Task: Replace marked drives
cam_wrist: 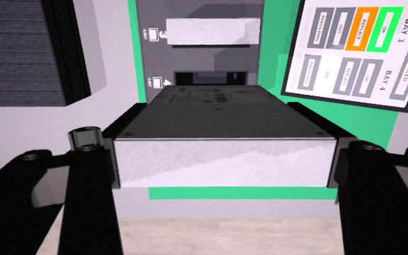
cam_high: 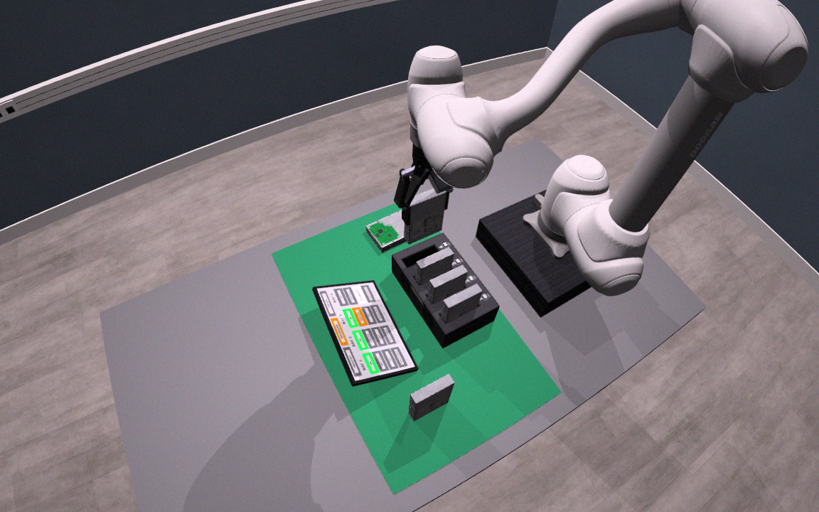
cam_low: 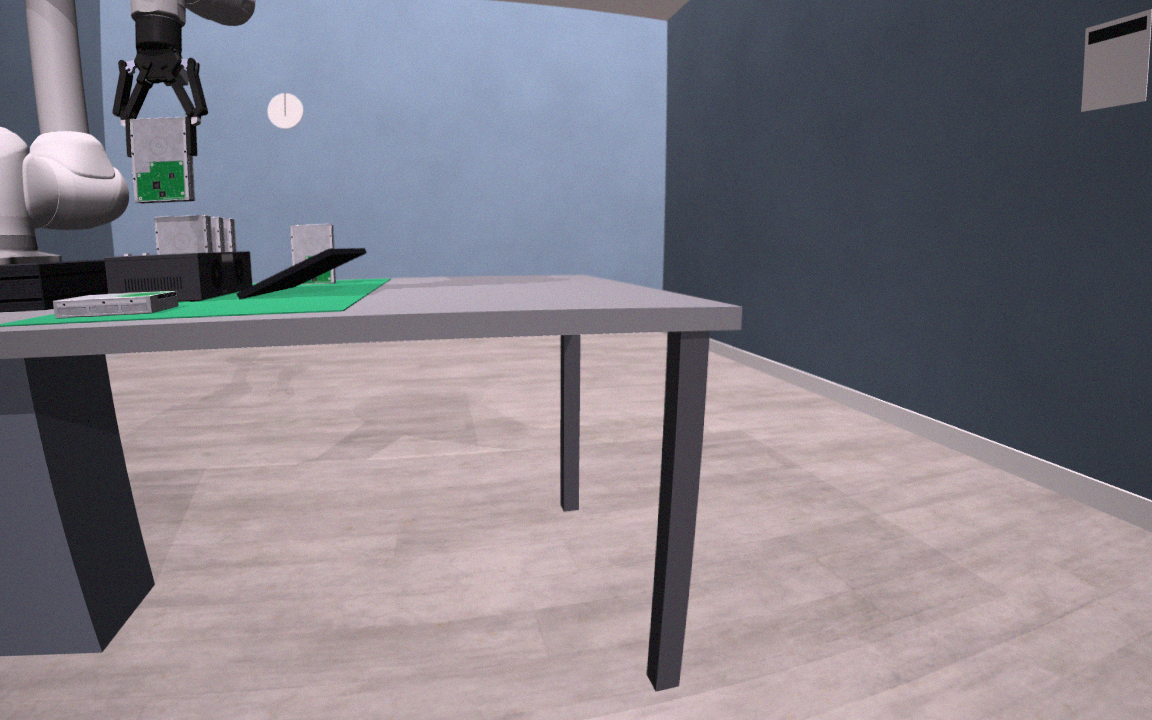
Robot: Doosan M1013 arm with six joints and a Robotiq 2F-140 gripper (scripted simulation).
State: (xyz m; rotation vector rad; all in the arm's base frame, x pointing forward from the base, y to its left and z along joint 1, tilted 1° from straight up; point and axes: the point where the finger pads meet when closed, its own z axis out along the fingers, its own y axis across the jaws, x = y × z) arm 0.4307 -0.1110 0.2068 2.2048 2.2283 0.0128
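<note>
My gripper (cam_high: 426, 207) (cam_low: 160, 147) (cam_wrist: 216, 120) is shut on an upright drive (cam_high: 425, 224) (cam_low: 159, 183) (cam_wrist: 222, 117), circuit-board end down, held in the air beyond the dock's bay 4 end. The black dock (cam_high: 470, 326) (cam_low: 150, 271) (cam_wrist: 197, 58) has bay 4 (cam_high: 421, 253) (cam_wrist: 211, 78) empty. Drives stand in the other three bays, bay 3's drive (cam_high: 434, 267) (cam_wrist: 212, 32) nearest. One drive (cam_high: 384, 232) (cam_low: 115, 305) lies flat, board up. Another drive (cam_high: 431, 397) (cam_low: 311, 241) stands upright at the mat's other end. The screen (cam_high: 367, 331) (cam_wrist: 363, 53) lights OUT for bay 4, OK and REPLACE for bay 3.
The green mat (cam_high: 495, 382) (cam_low: 356, 291) (cam_wrist: 374, 124) lies on the grey table (cam_high: 177, 369) (cam_low: 517, 313). The tilted screen stands beside the dock. The arm's black base block (cam_high: 527, 280) (cam_wrist: 16, 60) is on the dock's other side, near its eject buttons.
</note>
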